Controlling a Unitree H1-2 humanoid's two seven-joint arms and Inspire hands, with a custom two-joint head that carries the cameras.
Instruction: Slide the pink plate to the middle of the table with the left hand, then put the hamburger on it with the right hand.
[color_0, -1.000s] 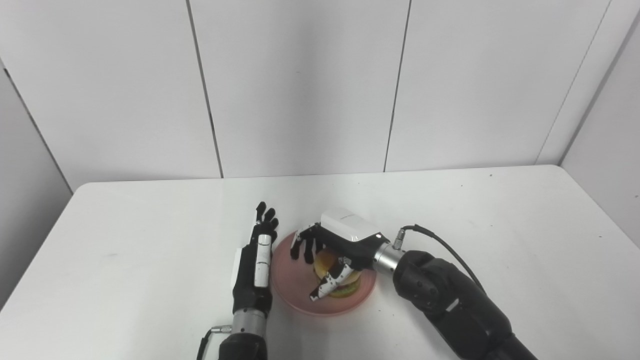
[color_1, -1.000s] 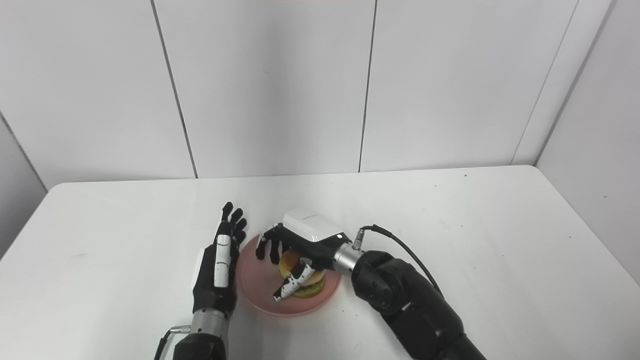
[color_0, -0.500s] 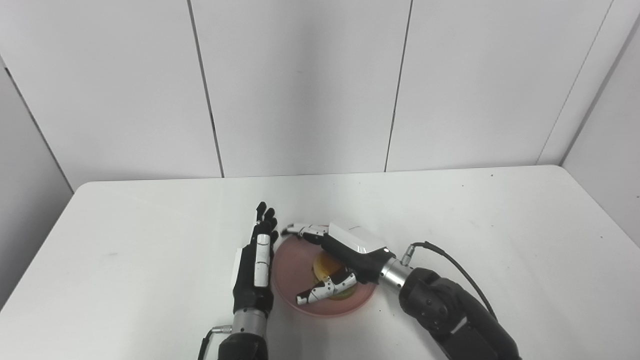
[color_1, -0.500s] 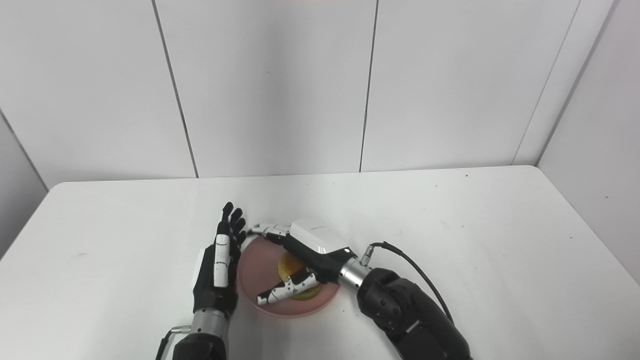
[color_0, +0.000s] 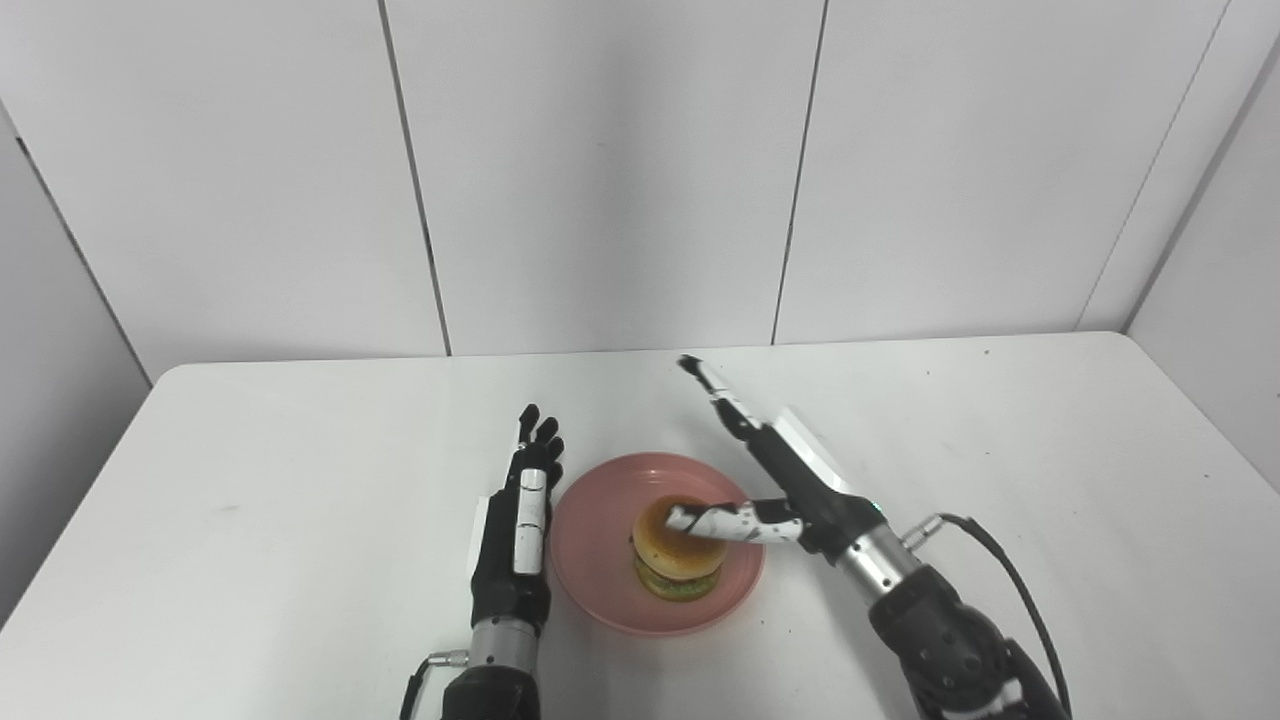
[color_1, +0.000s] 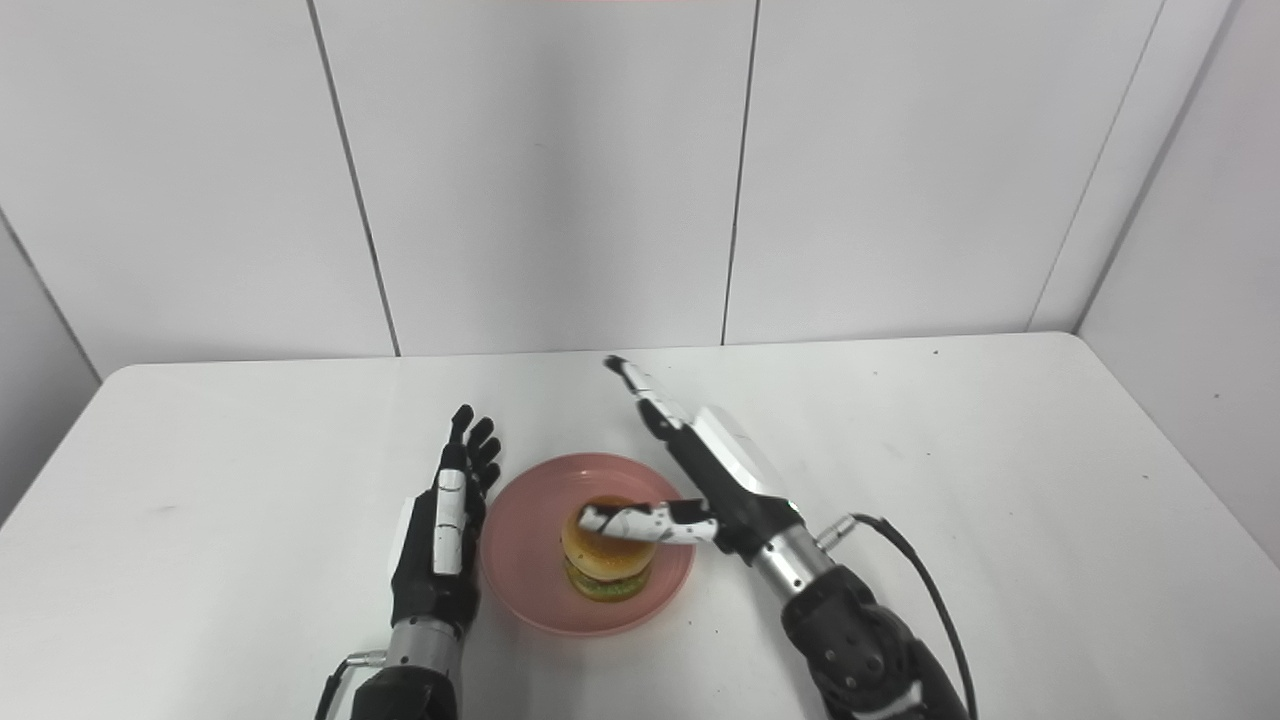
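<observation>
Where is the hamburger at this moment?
In both eye views the hamburger sits on the pink plate near the table's middle, between the left hand and the open right hand, whose thumb overlaps its top bun.

a: two head cameras side by side, angled down over the white table (color_0: 300, 480) toward the panelled wall (color_0: 600, 170).

b: shared: both hands, pink plate (color_1: 520, 560); right eye view set slightly rightward.
</observation>
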